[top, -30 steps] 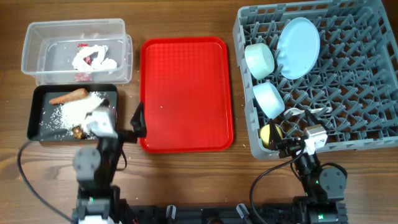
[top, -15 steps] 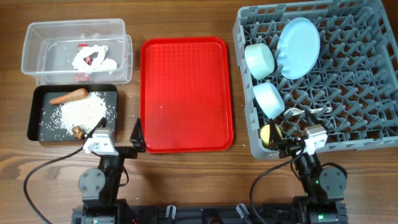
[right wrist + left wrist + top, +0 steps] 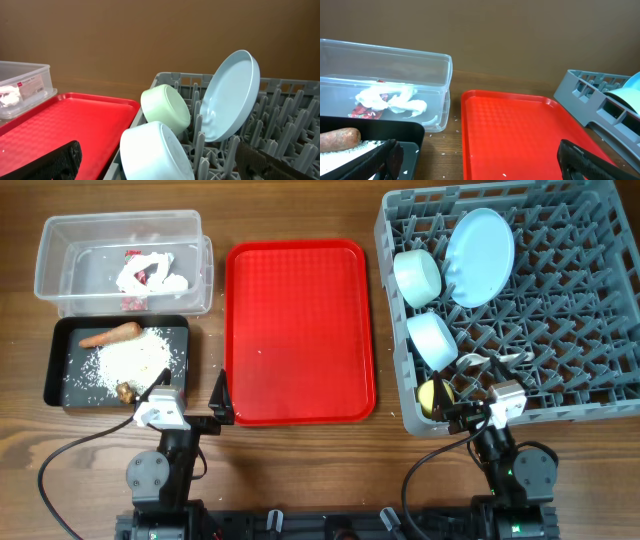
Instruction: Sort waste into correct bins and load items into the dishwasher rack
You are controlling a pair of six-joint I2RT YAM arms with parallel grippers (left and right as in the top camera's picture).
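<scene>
The grey rack [image 3: 560, 330] holds the pale blue plate [image 3: 480, 242], green bowl [image 3: 417, 275], blue bowl [image 3: 433, 338], yellow cup [image 3: 433, 394] and white spoon [image 3: 490, 360]. The clear tub [image 3: 60, 240] holds crumpled paper [image 3: 150, 272] and red wrapper [image 3: 130, 255]. The black tray [image 3: 60, 330] holds the carrot stick [image 3: 110, 335], rice [image 3: 125, 360] and brown lump [image 3: 125, 391]. My left gripper [image 3: 192, 395] [image 3: 480, 165] is open and empty, between black tray and red tray. My right gripper [image 3: 480, 408] [image 3: 165, 165] is open and empty at the rack's near edge, by the blue bowl [image 3: 150, 152].
The flat red serving tray [image 3: 300, 330] lies between the bins and the rack, with a few rice grains on it. Loose grains lie on the wood beside the black tray [image 3: 395, 131]. Both arm bases stand at the table's front edge.
My left gripper has pulled back from over the black tray's near corner toward the front edge and has since stayed still. The right arm has not moved.
</scene>
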